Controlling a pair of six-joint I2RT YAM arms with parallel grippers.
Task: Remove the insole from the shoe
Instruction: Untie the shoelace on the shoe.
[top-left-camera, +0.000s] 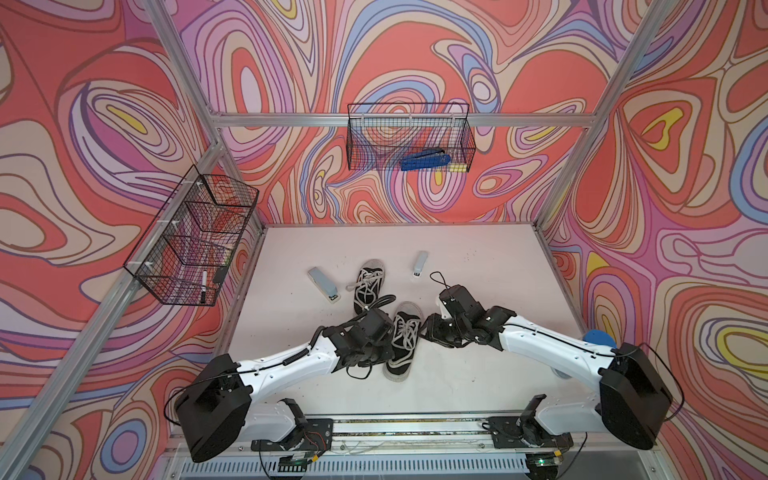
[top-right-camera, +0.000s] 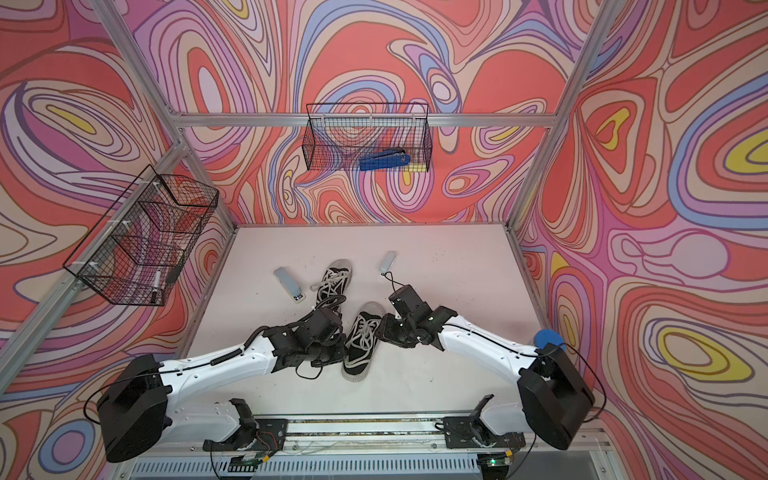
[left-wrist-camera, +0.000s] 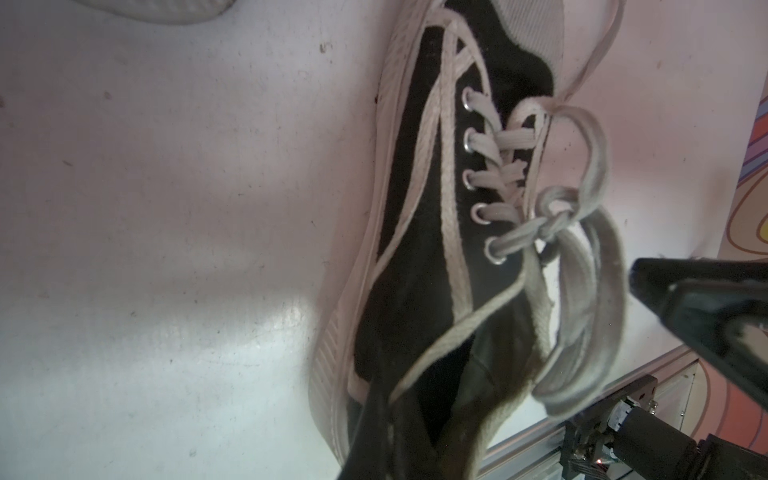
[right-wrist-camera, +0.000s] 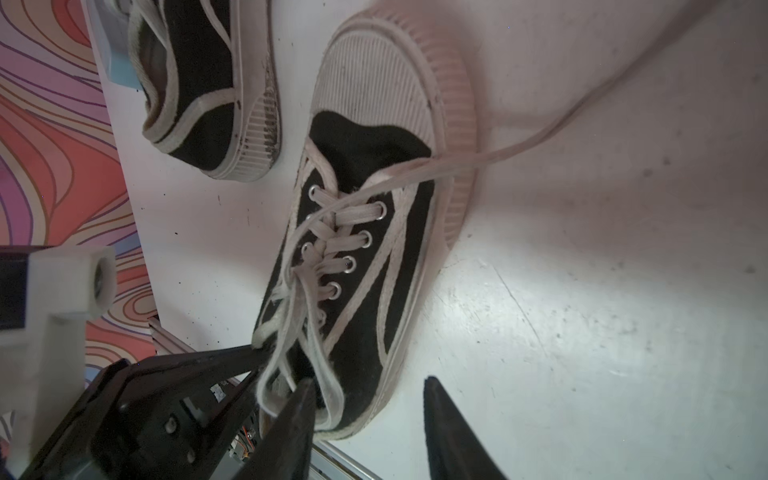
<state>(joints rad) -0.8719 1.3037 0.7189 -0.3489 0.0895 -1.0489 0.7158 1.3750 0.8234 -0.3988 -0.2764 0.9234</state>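
Lying lower centre in a top view, the black shoe (top-left-camera: 402, 340) hides its insole. The left gripper (right-wrist-camera: 247, 356) is closed tight at its collar; the right gripper (right-wrist-camera: 368, 384) hovers beside its laces, half spread. The grey stapler (top-left-camera: 323, 284) has an unreadable label.

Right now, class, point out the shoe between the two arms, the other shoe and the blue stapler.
shoe between the arms (top-left-camera: 409, 311): in a top view, its white toe cap.
other shoe (top-left-camera: 373, 267): in a top view, its toe cap.
blue stapler (top-left-camera: 424, 161): in a top view, middle of its body.

Black canvas shoe (top-left-camera: 404, 336) with tied white laces stands on its sole, toe pointing away.
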